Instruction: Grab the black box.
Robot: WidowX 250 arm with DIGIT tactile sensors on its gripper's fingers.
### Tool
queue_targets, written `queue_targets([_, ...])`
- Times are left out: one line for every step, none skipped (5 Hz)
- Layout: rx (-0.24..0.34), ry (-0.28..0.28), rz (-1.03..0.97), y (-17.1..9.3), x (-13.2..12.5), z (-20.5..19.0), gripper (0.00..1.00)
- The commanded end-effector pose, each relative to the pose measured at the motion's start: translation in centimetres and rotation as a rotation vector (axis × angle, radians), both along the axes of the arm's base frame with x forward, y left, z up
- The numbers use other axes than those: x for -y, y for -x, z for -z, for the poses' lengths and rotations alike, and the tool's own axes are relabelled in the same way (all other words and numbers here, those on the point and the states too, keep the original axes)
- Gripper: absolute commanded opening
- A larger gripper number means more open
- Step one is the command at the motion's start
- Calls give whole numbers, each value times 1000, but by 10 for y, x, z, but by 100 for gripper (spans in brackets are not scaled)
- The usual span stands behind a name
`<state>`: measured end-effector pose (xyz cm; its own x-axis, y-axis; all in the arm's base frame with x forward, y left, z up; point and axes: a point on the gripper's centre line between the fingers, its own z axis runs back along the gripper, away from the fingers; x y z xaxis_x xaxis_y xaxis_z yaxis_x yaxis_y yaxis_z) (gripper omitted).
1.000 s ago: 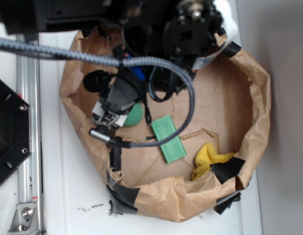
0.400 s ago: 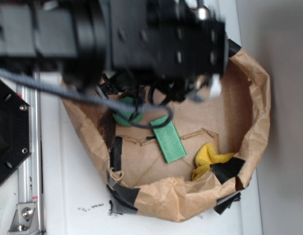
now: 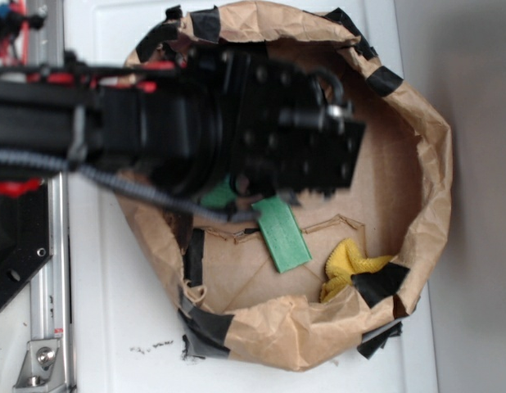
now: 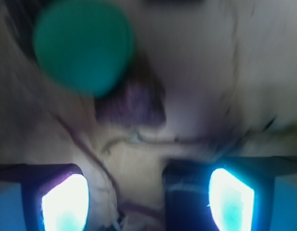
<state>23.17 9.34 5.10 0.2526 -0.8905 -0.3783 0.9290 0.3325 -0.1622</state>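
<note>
The wrist view is blurred. A dark, purplish-black block, the black box (image 4: 131,103), lies on the brown paper just below and right of the green ball (image 4: 83,45), touching it or nearly so. My gripper (image 4: 143,202) is open. Its two glowing fingers (image 4: 59,202) sit at the bottom edge with only paper and a black strip between them, and the box lies ahead of them, apart from both. In the exterior view my arm (image 3: 261,139) covers the box; only a sliver of the green ball (image 3: 219,195) shows under it.
Everything lies in a crumpled brown paper bowl (image 3: 429,164) patched with black tape. A flat green block (image 3: 283,235) lies just below the arm, and a yellow cloth (image 3: 347,262) sits by the lower right wall. A metal rail (image 3: 44,270) runs along the left.
The arm has swung down from the top of the picture and now lies across the middle of the bowl. The green ball, green block and yellow cloth have stayed put.
</note>
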Motion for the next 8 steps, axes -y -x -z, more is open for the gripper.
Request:
queue_targets([37, 77, -32, 8, -20, -5, 100])
queue_targets([37, 77, -32, 8, -20, -5, 100])
queue_targets([37, 77, -32, 8, -20, -5, 100])
queue_targets([37, 77, -32, 8, -20, -5, 100])
queue_targets([37, 77, -32, 8, -20, -5, 100])
queue_targets([78, 79, -5, -9, -23, 6, 100])
queue_targets([124, 68, 12, -16, -20, 6, 100])
queue_targets([162, 78, 16, -19, -14, 1, 100])
